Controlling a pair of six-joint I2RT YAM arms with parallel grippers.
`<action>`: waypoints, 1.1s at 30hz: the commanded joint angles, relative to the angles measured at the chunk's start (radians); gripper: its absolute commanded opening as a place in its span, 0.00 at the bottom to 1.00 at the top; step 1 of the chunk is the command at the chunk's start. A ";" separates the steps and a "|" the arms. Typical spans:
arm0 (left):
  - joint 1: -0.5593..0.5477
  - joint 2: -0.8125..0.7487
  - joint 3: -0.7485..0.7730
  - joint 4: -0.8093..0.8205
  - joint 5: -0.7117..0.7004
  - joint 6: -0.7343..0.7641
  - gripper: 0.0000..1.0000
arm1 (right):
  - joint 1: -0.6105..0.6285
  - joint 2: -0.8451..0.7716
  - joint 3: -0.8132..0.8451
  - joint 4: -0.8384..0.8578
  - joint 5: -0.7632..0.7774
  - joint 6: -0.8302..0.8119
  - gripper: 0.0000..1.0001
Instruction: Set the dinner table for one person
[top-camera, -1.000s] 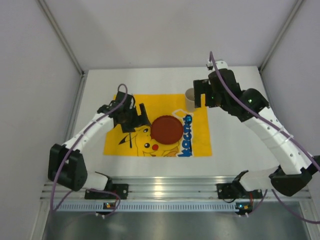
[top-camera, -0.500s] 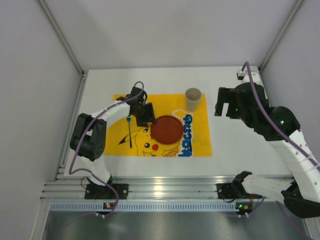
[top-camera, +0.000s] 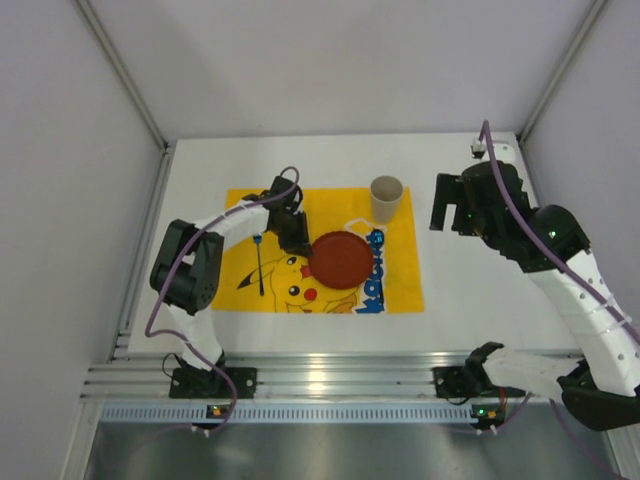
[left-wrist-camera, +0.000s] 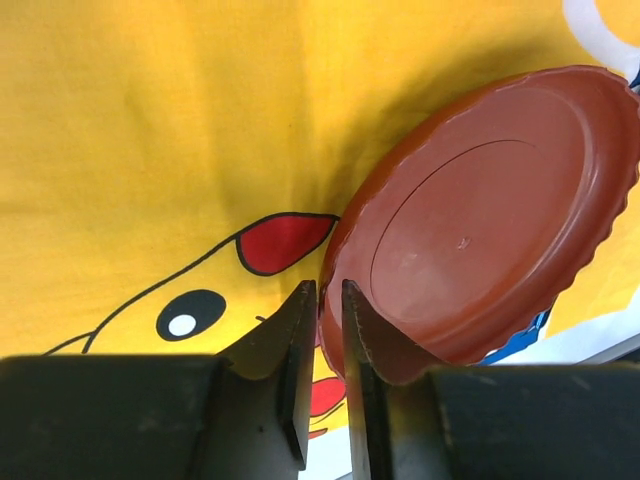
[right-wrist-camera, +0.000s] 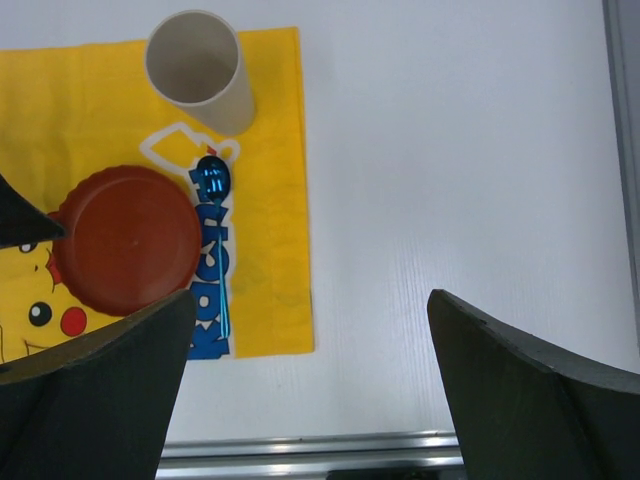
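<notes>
The dinner table (top-camera: 470, 290) is the white tabletop, with a yellow Pikachu cloth (top-camera: 390, 285) spread on it. On the cloth sits a red-brown plate (top-camera: 342, 260) with a scalloped rim. My left gripper (top-camera: 297, 240) is at the plate's left edge. In the left wrist view the left gripper (left-wrist-camera: 322, 285) is shut on that rim, one finger on each side, and the plate (left-wrist-camera: 490, 210) looks tilted. My right gripper (top-camera: 452, 205) hangs open over bare table (right-wrist-camera: 450, 150) to the right of the cloth, with nothing between its fingers (right-wrist-camera: 310, 300).
A beige cup (top-camera: 386, 198) stands upright at the cloth's far right corner. A blue spoon (right-wrist-camera: 214, 190) lies along the plate's right side. A thin dark utensil with a blue end (top-camera: 260, 265) lies on the cloth's left part. An aluminium rail (top-camera: 330, 380) runs along the near edge.
The left gripper went from wide open to shut on the plate's left rim, and the plate shifted slightly right. The right arm drew back from the cup to the right.
</notes>
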 joint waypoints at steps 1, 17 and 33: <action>-0.003 0.015 0.037 0.010 -0.008 0.031 0.22 | -0.022 0.013 0.015 0.021 0.005 -0.014 1.00; 0.003 -0.009 0.123 -0.129 -0.131 0.143 0.00 | -0.057 0.049 0.023 0.062 -0.038 -0.050 1.00; 0.049 -0.117 -0.013 -0.148 -0.212 0.166 0.00 | -0.100 0.055 0.009 0.096 -0.075 -0.096 1.00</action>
